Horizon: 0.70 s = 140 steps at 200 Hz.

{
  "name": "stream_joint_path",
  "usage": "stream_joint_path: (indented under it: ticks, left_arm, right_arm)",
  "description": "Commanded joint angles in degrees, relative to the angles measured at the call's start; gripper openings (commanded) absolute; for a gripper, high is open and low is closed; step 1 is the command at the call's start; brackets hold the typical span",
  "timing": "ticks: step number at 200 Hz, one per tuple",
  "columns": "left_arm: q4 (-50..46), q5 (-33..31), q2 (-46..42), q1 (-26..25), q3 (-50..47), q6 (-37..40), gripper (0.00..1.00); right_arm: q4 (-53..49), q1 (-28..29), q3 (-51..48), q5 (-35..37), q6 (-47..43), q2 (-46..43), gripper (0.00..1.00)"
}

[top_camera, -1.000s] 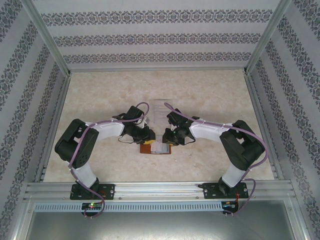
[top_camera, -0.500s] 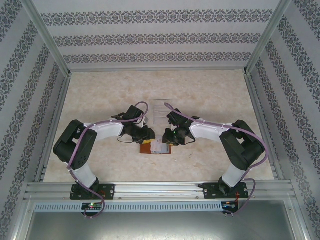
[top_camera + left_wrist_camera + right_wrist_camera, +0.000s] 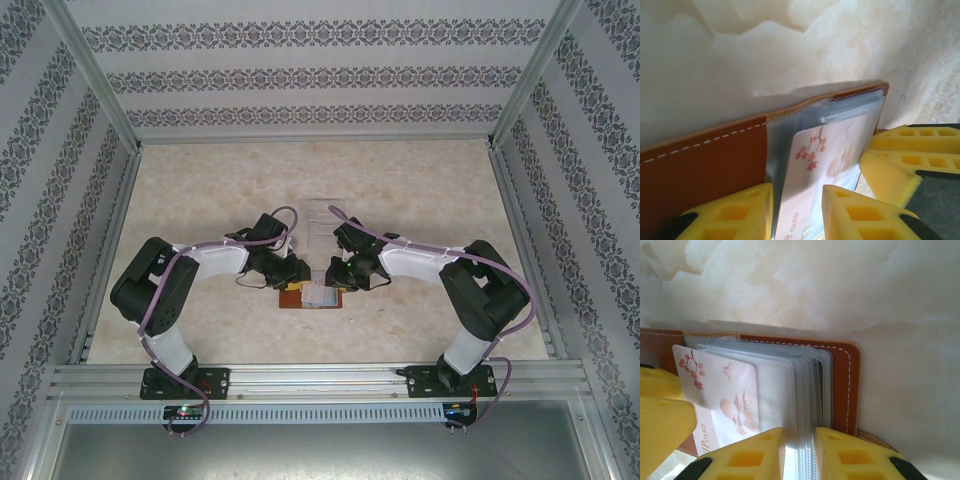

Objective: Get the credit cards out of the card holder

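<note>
The card holder (image 3: 291, 298) lies open on the table between both grippers, brown leather (image 3: 700, 160) with grey-blue pockets (image 3: 805, 385). A whitish-pink credit card (image 3: 825, 150) printed with blossoms sticks partway out of a pocket (image 3: 725, 385). My left gripper (image 3: 298, 272) is over the card with its jaws a little apart (image 3: 797, 192). The card's face lies across the gap and runs under the right-hand finger (image 3: 855, 210). My right gripper (image 3: 335, 277) is partly open over the stack of pockets (image 3: 800, 432) at the holder's right side.
A clear plastic box (image 3: 322, 212) stands just behind the grippers. The marbled table (image 3: 200, 180) has patterned walls on three sides and a metal rail (image 3: 320, 375) along the near edge. The two grippers' yellow fingers (image 3: 900, 160) nearly touch.
The left arm's elbow swayed slightly to the left and came back. Both grippers and the card holder stay in the same place.
</note>
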Motion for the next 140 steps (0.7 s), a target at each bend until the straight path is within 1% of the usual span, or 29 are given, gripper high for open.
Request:
stream_joint_path:
  ticks: [1, 42, 76, 96, 140]
  left_arm:
    - [3.10, 2.23, 1.42, 0.47, -1.19, -1.17, 0.30]
    - [4.92, 2.68, 1.27, 0.44, -2.11, -2.03, 0.20]
    - [4.20, 2.24, 0.33, 0.46, -2.51, -1.69, 0.16]
    - [2.48, 1.49, -0.38, 0.45, -2.32, -0.85, 0.15]
    - [0.03, 0.58, -2.29, 0.69, -2.76, 0.22, 0.14]
  right_arm:
    - [-3.43, -0.41, -0.79, 1.43, -0.73, 1.60, 0.25]
    - [-3.55, -0.36, -0.83, 1.40, -0.64, 1.69, 0.25]
    - [-3.73, -0.34, -0.74, 1.53, -0.65, 1.87, 0.24]
    - [-4.09, -0.49, -0.84, 1.98, -0.65, 1.87, 0.23]
    - [-4.51, -0.40, -0.75, 2.52, -0.82, 1.78, 0.23]
